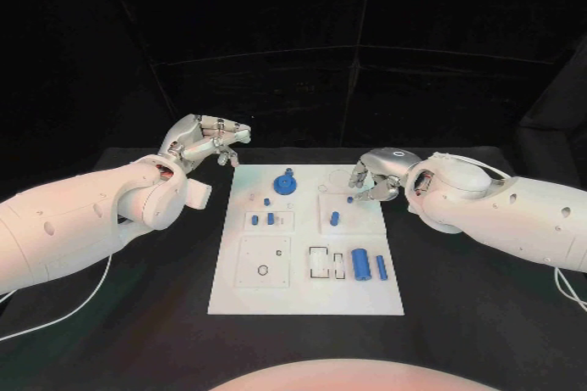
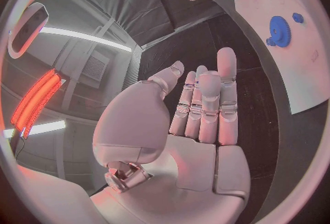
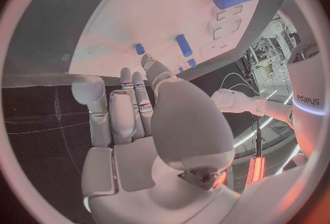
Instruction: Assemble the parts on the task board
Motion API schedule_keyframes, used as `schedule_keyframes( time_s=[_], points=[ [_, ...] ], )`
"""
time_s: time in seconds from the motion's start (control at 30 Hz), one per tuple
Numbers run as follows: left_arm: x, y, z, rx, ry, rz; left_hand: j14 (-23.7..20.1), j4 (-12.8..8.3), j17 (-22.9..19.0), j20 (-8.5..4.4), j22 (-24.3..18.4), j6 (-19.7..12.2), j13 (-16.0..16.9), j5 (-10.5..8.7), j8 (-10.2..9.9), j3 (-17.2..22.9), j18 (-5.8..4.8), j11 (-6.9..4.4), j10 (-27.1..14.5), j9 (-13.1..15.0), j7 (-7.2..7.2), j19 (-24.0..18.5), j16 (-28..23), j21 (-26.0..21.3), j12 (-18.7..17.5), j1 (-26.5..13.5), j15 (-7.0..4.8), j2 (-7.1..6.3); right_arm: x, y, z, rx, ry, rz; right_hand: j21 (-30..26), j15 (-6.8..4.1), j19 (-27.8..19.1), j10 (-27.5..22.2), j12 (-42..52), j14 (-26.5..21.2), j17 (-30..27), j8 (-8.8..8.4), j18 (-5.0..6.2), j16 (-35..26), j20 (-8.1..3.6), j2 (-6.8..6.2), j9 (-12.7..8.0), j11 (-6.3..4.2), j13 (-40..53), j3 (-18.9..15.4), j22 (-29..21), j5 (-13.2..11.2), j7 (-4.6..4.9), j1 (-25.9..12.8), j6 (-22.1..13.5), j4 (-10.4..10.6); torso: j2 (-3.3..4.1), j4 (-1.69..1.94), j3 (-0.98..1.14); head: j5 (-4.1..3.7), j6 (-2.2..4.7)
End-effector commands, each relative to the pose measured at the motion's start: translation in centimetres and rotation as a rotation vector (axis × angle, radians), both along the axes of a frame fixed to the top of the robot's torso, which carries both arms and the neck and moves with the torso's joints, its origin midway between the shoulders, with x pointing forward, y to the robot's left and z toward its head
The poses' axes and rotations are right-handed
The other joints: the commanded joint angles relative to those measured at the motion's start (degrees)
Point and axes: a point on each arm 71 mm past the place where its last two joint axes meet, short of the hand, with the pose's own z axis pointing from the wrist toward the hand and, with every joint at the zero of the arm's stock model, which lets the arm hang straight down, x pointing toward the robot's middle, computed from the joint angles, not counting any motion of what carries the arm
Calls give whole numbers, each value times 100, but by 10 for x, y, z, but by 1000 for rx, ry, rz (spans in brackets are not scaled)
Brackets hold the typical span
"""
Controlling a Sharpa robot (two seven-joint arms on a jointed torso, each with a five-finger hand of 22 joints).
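The black counter [image 1: 489, 323] carries the white task board [image 1: 306, 298], which lies flat in its middle between the two arms.

The left robot hand [image 1: 205, 141] hangs over the counter just off the board's far left corner. From the left wrist view its fingers [image 2: 227, 97] lie straight and side by side with nothing in them. The right robot hand [image 1: 374, 174] sits at the board's far right edge, over the corner. The right wrist view shows its fingers [image 3: 131, 103] stretched toward the board, and they appear to grip nothing, though the fingertips are partly hidden behind the thumb.

On the board, the blue gear [image 1: 287, 184] stands in the far middle, with a small knob just beyond it. The large blue cylinder [image 1: 361, 264] lies in the near right part, and a thinner blue pin [image 1: 382, 268] lies just beside it, nearer the right edge. A short blue peg [image 1: 334, 218] stands in a square recess at mid-right. Smaller blue pegs [image 1: 256, 220] sit in the mid-left recess, apart from the gear. A tiny blue piece [image 1: 350, 199] lies near the right robot hand's fingertips, not touching them as far as can be told.
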Motion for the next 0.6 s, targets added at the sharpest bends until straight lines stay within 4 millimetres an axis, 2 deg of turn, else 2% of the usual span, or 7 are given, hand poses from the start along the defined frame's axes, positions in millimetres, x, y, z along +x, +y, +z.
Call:
schedule_keyframes(
  time_s=[0.03, 0.13, 0.27, 0.6],
  points=[
    [-2, -1, 4, -123, -6, -18, -65, 0, -24, -2, -12, -35, 7, -11, 5, -35, 72, 9, -33, 5, -8, -55, -29, -31, 27, 42, 1, 22, -1, 2, -4, -65, -5, 15, -24, 48, 7, -32, -42, 107, -11, -46, 47, -29, 38, -61, -6, 16, -52, 59, -10, -33, 16, -4, -20, -14, 5, -1, 2, -23, -10],
    [-2, -2, 5, -132, -4, -24, -79, -4, -41, -1, -20, -35, 10, -11, 9, -48, 73, 9, -39, 6, -8, -56, -36, -43, 35, 61, 2, 29, -1, 5, -8, -67, 3, 21, -19, 54, 12, -29, -65, 108, -7, -74, 47, -25, 48, -45, -3, 26, -120, 131, 0, -36, 26, 20, -20, -37, 3, 7, 0, -25, -19],
    [-3, -3, 5, -137, -1, -31, -104, -10, -83, 1, -31, -37, 13, -10, 15, -62, 73, 9, -45, 7, -7, -58, -58, -58, 45, 88, 2, 40, -1, 7, -13, -67, 14, 25, -15, 61, 16, 11, -105, 109, -2, -124, 48, -16, 57, 5, 2, 37, -274, 408, 3, -326, 43, 109, 3, -124, 3, 4, 4, -22, -28],
    [-3, -3, 4, -137, 8, -32, -136, -20, -130, 3, -48, -47, 17, -11, 20, -88, 73, 14, -61, 7, 2, -58, -81, -83, 60, 128, 5, 53, -2, 14, -20, -56, 32, 39, 22, 58, 37, 116, -121, 112, 4, -159, 43, 2, 57, 3, 8, 36, -460, 823, 50, -395, 55, 75, 80, -192, 5, -7, 7, 4, -40]
  ],
)
